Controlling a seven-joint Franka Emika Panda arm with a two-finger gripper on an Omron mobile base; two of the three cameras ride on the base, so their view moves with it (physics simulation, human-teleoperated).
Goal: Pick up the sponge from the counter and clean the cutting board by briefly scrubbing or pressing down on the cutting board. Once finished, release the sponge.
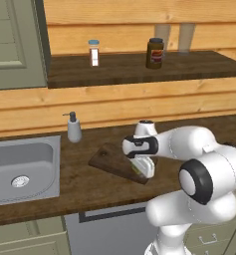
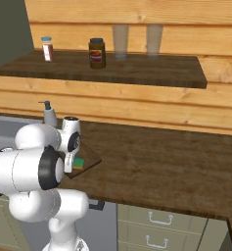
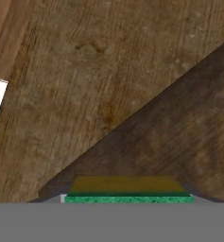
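Hand clamped on the green sponge and lowered to the near corner of the cutting board, apparently to press it down for a scrub, board lying flat on the dark counter between the steel sink and open worktop.
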